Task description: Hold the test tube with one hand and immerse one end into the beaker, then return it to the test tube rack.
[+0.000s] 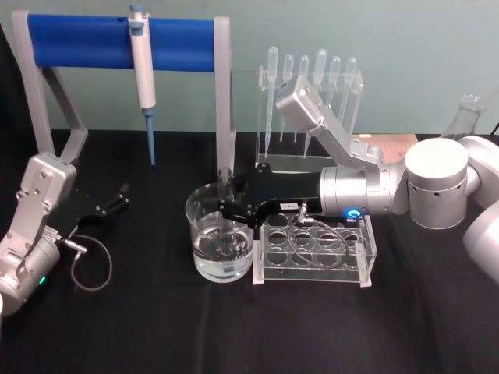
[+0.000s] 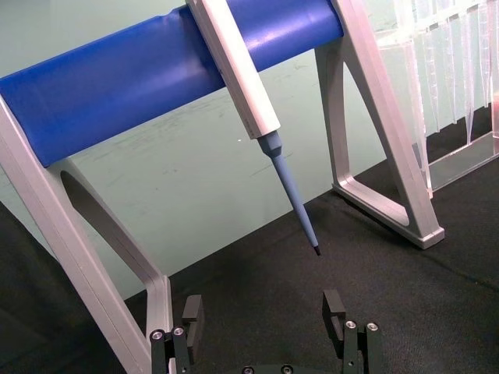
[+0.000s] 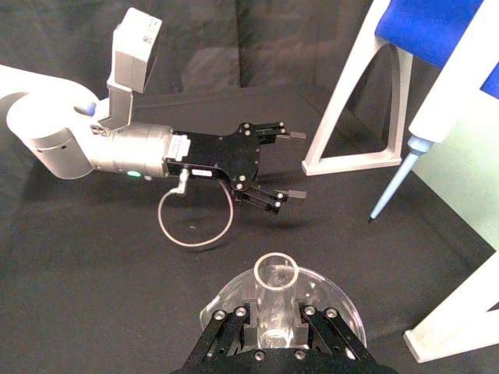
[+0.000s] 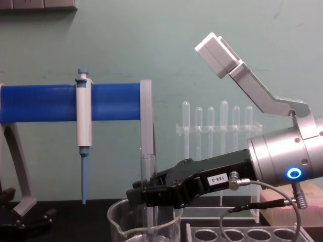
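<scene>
We are at the dipping step: our right gripper (image 1: 231,205) clamps the test tube (image 4: 147,184) upright, lower end inside the beaker (image 1: 221,261). Next, by our judgement — lift straight up, then carry it to the test tube rack (image 1: 312,270) at the beaker's three o'clock. The left gripper (image 3: 292,164), spread wide and empty, idles at nine o'clock.

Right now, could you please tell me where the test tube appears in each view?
Head view: test tube at centre, upright in the beaker, held by the right gripper.
Chest view: lower centre, upright, entering the beaker.
Right wrist view: bottom centre, over the beaker.
Left wrist view: faces the pipettor.
Shared landmark: the pipettor on its blue bar.
</scene>
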`<state>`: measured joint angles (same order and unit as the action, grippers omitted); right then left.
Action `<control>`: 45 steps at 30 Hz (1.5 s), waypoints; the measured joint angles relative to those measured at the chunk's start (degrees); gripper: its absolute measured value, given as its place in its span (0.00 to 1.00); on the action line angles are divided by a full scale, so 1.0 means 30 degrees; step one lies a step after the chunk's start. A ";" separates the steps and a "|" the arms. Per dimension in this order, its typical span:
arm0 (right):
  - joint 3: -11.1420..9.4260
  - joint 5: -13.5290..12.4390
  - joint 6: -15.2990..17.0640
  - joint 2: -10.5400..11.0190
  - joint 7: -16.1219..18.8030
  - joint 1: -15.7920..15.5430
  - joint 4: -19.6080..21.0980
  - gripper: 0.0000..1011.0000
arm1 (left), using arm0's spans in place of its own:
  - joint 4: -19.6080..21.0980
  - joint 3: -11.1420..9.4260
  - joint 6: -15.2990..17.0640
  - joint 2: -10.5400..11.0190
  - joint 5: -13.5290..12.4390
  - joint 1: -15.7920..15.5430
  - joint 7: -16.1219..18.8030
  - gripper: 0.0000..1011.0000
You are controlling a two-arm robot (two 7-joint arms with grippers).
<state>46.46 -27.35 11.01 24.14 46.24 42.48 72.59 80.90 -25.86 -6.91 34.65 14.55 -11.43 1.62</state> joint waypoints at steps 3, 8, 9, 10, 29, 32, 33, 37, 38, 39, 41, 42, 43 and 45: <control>0.0000 0.0000 0.0000 -0.0001 0.0000 0.0001 0.0000 0.24 | 0.0000 -0.0001 0.0000 0.0001 0.0001 0.0001 0.0000 0.99; 0.0000 0.0000 0.0000 0.0000 0.0000 0.0001 0.0000 0.24 | 0.0001 0.0000 0.0001 0.0000 0.0000 0.0002 0.0000 0.99; 0.0000 0.0000 0.0000 0.0000 0.0000 0.0000 0.0000 0.24 | -0.0001 0.0000 0.0001 0.0000 0.0000 0.0001 0.0000 0.99; 0.0000 0.0000 0.0000 -0.0001 0.0000 0.0000 0.0001 0.24 | -0.0001 0.0000 0.0000 0.0000 0.0000 0.0001 0.0000 0.99; -0.0001 0.0000 0.0000 -0.0001 0.0000 0.0000 0.0001 0.24 | -0.0001 0.0001 0.0001 0.0000 0.0001 0.0002 0.0001 0.99; 0.0000 0.0000 0.0000 0.0000 0.0000 0.0000 -0.0001 0.24 | -0.0001 0.0000 0.0001 0.0000 0.0000 0.0001 0.0000 0.99; 0.0000 0.0000 0.0000 0.0000 0.0000 -0.0001 0.0000 0.24 | 0.0000 0.0001 0.0001 0.0000 0.0000 0.0001 0.0001 0.99; 0.0000 0.0001 0.0000 0.0000 0.0000 0.0001 0.0000 0.24 | 0.0000 -0.0001 0.0001 0.0000 0.0001 0.0002 0.0000 0.99; 0.0000 0.0001 0.0000 0.0000 0.0000 0.0001 0.0000 0.24 | -0.0001 0.0001 0.0001 0.0000 0.0000 0.0001 0.0000 0.99; 0.0000 0.0000 0.0000 0.0000 0.0000 0.0000 0.0000 0.24 | 0.0000 0.0001 0.0001 0.0000 0.0000 0.0002 0.0000 0.99; -0.0001 0.0000 0.0001 0.0000 0.0000 0.0000 0.0000 0.24 | 0.0000 0.0000 0.0001 0.0000 0.0001 0.0001 0.0001 0.99; 0.0000 0.0000 0.0000 0.0000 0.0001 0.0000 0.0000 0.24 | 0.0000 0.0001 0.0001 0.0000 0.0001 0.0000 0.0000 0.99; 0.0000 0.0000 0.0001 0.0000 0.0000 0.0000 0.0000 0.24 | 0.0000 0.0000 0.0000 0.0000 0.0001 0.0000 0.0000 0.99; 0.0000 0.0000 0.0000 0.0000 0.0000 0.0001 0.0000 0.24 | 0.0000 0.0000 0.0001 0.0000 0.0001 0.0002 0.0000 0.99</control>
<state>46.46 -27.35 11.01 24.14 46.24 42.48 72.59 80.90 -25.86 -6.91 34.65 14.55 -11.43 1.62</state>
